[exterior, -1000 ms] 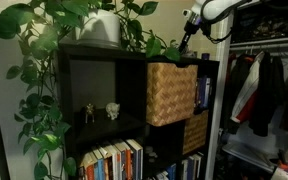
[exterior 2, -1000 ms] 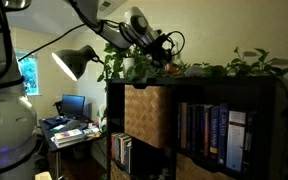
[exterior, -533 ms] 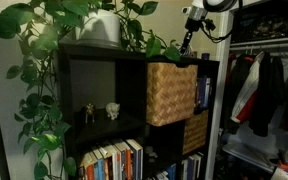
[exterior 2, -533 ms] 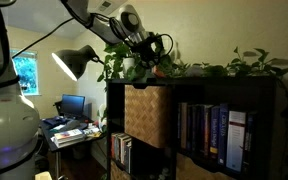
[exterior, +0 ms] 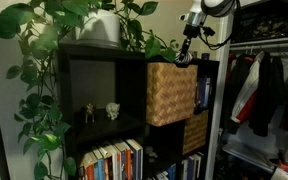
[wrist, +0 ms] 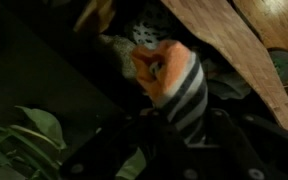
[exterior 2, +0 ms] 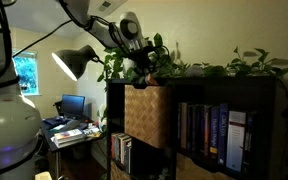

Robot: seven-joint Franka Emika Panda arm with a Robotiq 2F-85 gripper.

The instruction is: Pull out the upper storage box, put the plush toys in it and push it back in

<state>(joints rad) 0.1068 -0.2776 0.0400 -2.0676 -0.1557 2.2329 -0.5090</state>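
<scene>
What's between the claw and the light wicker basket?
In both exterior views, only the held toy and open air lie between the claw, gripping a striped plush toy, and the wicker basket.

The shelf [exterior: 142, 115] top is crowded by plant leaves [exterior: 44, 60]; little passage is left there. Open air is found before the upper storage box [exterior: 171, 93], which juts past the shelf front. The space between the jaws is seemingly filled by a striped plush toy [wrist: 174, 85].
</scene>
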